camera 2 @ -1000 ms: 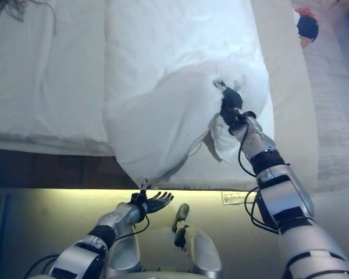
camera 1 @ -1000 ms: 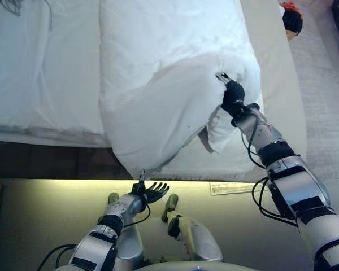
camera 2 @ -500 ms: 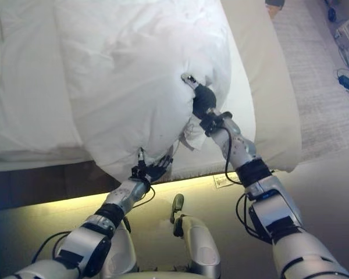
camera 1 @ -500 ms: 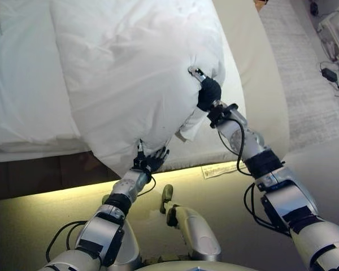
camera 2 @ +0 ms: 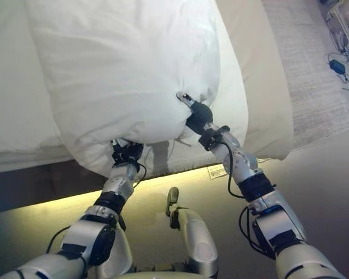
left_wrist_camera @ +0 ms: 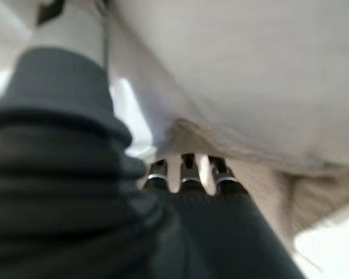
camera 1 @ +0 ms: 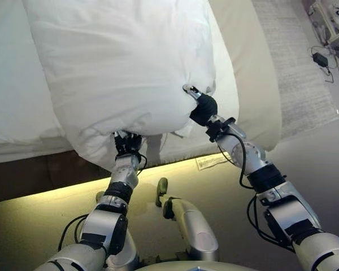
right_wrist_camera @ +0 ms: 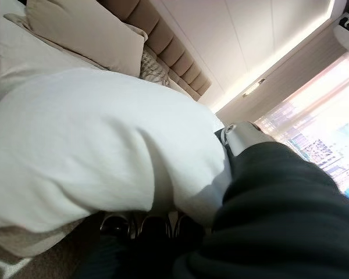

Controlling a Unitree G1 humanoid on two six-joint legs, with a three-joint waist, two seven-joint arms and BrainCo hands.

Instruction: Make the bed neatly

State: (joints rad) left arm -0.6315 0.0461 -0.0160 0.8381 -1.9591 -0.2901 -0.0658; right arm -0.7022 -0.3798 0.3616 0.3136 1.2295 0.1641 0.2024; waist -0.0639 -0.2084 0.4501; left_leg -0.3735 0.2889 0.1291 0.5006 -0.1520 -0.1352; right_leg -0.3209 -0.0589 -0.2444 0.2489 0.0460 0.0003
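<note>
A thick white duvet [camera 1: 118, 62] lies bunched over the foot of the bed [camera 1: 254, 96], its near edge bulging past the mattress. My right hand [camera 1: 203, 109] is shut on the duvet's near right edge; in the right wrist view its fingers [right_wrist_camera: 141, 224] go under the white cloth [right_wrist_camera: 93, 145]. My left hand [camera 1: 127, 144] is up at the duvet's lower near edge, fingers open against a fold; in the left wrist view the fingers [left_wrist_camera: 186, 174] reach in under the duvet's edge.
A beige cover shows on the bed's right side. The dark bed base [camera 1: 22, 180] runs along the lit floor. A grey rug [camera 1: 294, 73] and cables [camera 1: 322, 56] lie to the right. A beige pillow [right_wrist_camera: 81, 35] and padded headboard [right_wrist_camera: 168, 52] stand at the far end.
The camera has shifted. My left hand rose open from below the bed edge and reached in under the duvet's lower edge. My right hand drew the duvet toward the near edge.
</note>
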